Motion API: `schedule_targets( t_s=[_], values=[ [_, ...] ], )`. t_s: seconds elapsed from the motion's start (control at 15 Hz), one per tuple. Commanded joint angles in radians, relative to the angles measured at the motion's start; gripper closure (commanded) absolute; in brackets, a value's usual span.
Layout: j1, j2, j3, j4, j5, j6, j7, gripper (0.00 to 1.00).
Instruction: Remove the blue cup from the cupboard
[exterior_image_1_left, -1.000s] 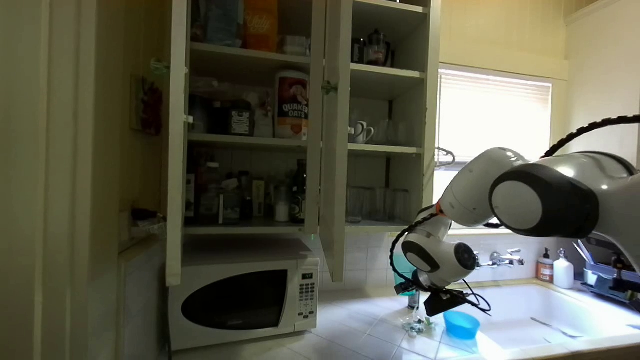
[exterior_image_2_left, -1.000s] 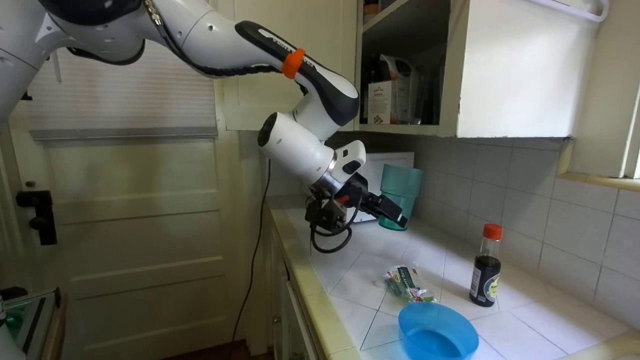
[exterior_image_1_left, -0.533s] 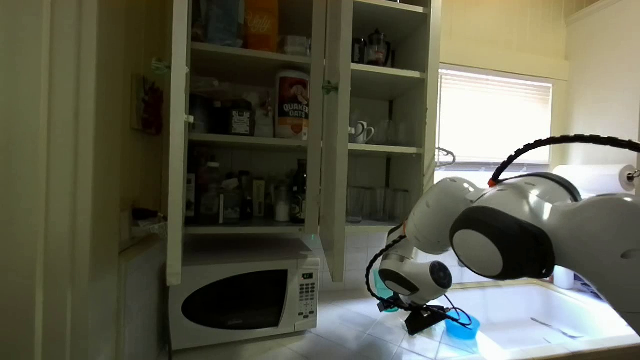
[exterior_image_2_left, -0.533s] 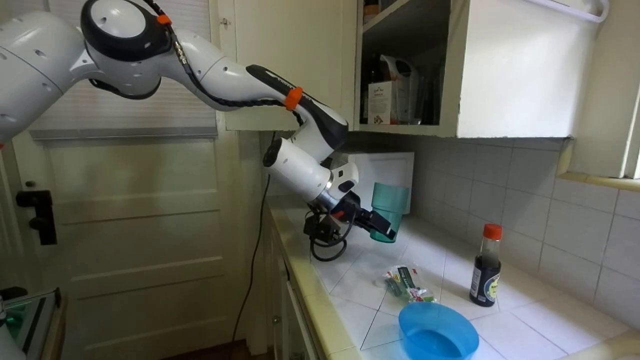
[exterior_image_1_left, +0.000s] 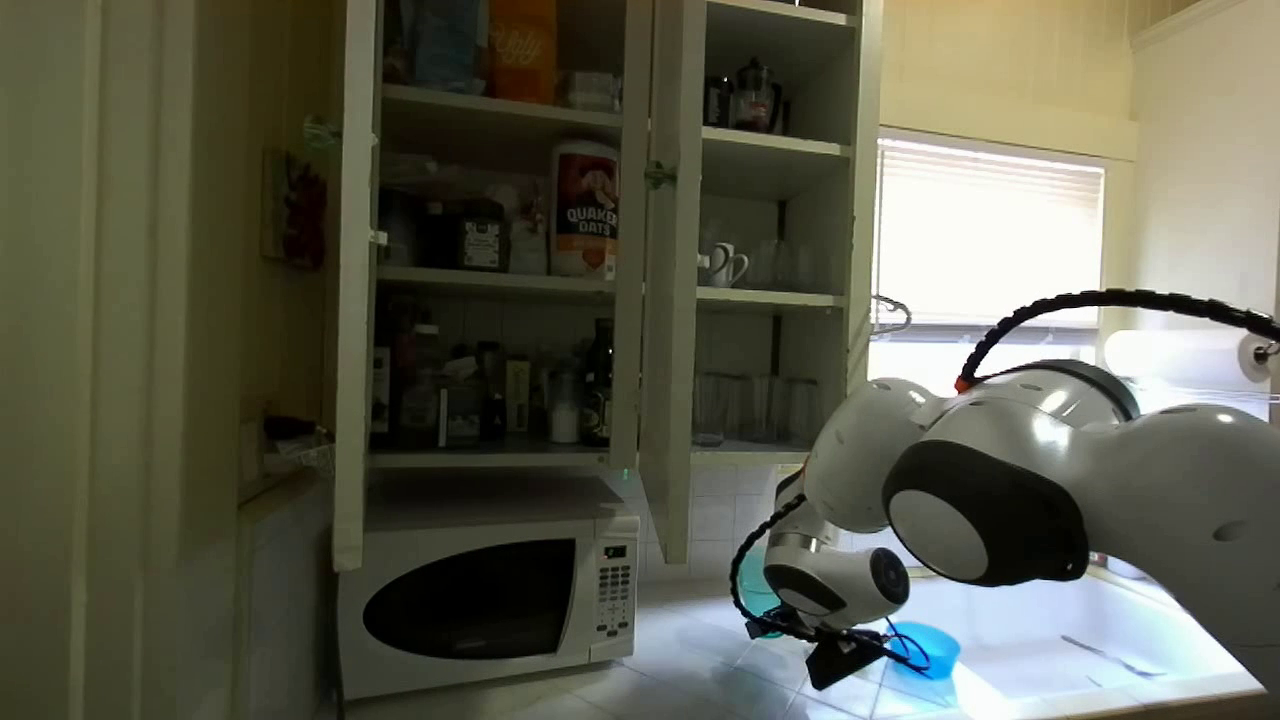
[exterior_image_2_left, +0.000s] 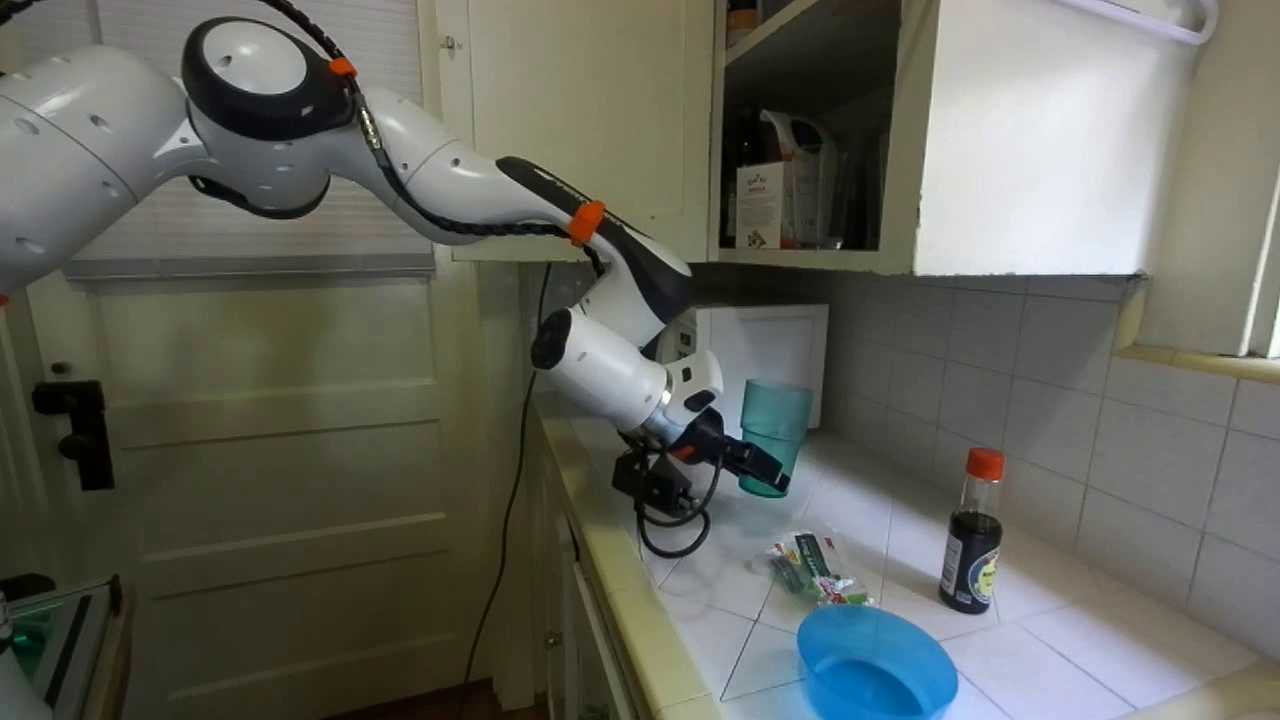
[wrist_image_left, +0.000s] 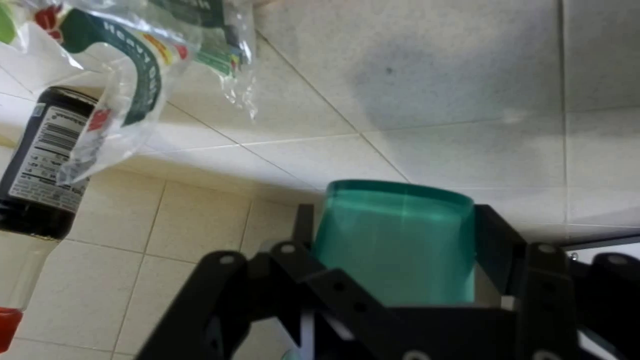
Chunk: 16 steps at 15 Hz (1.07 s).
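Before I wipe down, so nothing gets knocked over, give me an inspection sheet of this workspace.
Surface: white tiled counter, one small dark speck in the wrist view.
Job's things: blue cup outside the open cupboard; contact with the counter unclear.
Clutter: blue bowl, plastic packet, upright red-capped bottle.
Jaws: shut on the blue cup's sides.
Cables: black cable along the arm; a loop hangs near the jaws.
Surroundings: microwave, sink, door.

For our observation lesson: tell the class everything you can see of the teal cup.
The teal cup is plain and translucent, apparently plastic, with a step in its wall and a narrower lower part. It is base down, leaning slightly. The gripper clasps its lower part from both sides. In an exterior view the cup shows to the right of the microwave, over the tiled counter; whether the base touches the counter is unclear.
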Motion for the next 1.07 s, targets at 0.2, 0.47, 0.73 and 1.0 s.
schedule_targets(
  t_s=[0.2,0.47,0.73,1.0],
  values=[
    [-0.075,-0.016,0.058,-0.031,-0.105,-0.114,0.043,0.47],
    [-0.123,-0.007,0.094,-0.019,-0.206,-0.132,0.117,0.47],
    [-0.153,0.001,0.119,-0.009,-0.28,-0.14,0.18,0.47],
    [-0.167,0.003,0.132,-0.003,-0.318,-0.136,0.214,0.47]
  ],
)
